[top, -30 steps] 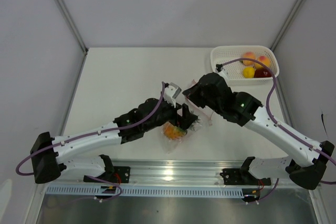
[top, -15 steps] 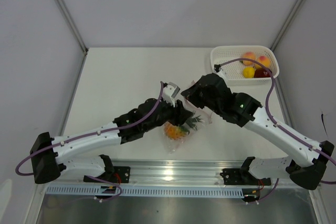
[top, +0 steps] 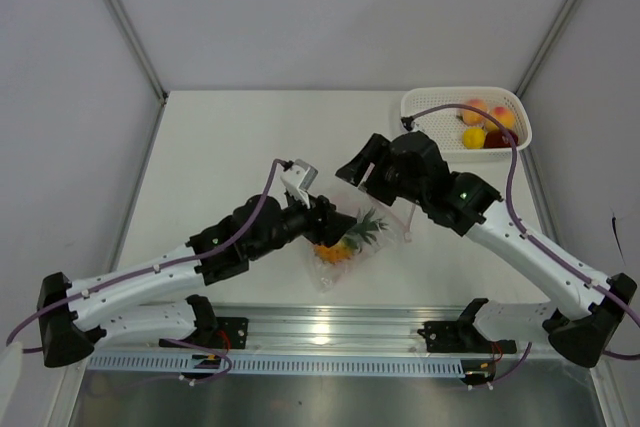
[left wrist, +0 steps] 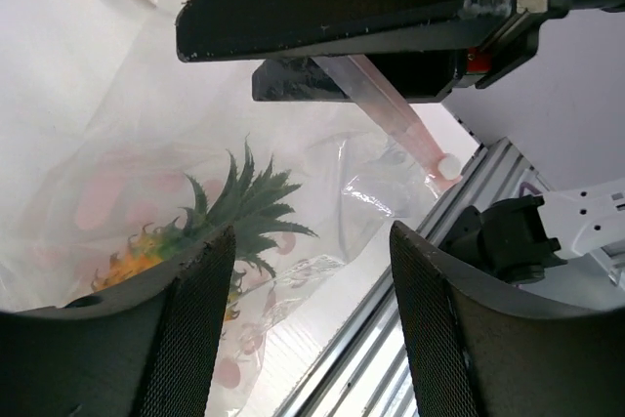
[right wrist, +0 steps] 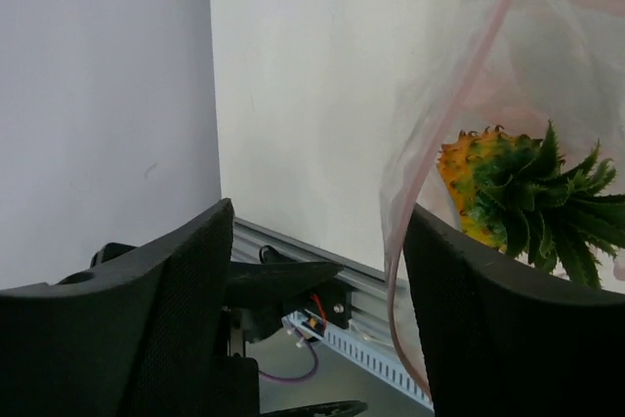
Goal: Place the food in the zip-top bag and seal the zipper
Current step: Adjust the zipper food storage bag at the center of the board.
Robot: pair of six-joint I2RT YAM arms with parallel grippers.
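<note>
The clear zip-top bag (top: 345, 252) lies on the table near the front edge, with the orange pineapple (top: 345, 240) inside it, green crown pointing right. Its pink zipper (right wrist: 410, 173) hangs loose beside my right inner finger, and the mouth gapes. My left gripper (top: 335, 222) is open just left of the bag, with nothing between its fingers (left wrist: 186, 329). My right gripper (top: 352, 169) hovers open above the bag's far edge. Peaches (top: 474, 109), a yellow fruit (top: 473, 136) and a dark red apple (top: 497, 139) sit in the basket.
The white mesh basket (top: 430, 107) stands at the back right corner of the table. A metal rail (top: 320, 332) runs along the near edge, close to the bag. Grey walls enclose the table on the left, right and back.
My right gripper has opened and let go of the bag's mouth. My left gripper pulled back to the left. The bag has settled with the pineapple in it.
</note>
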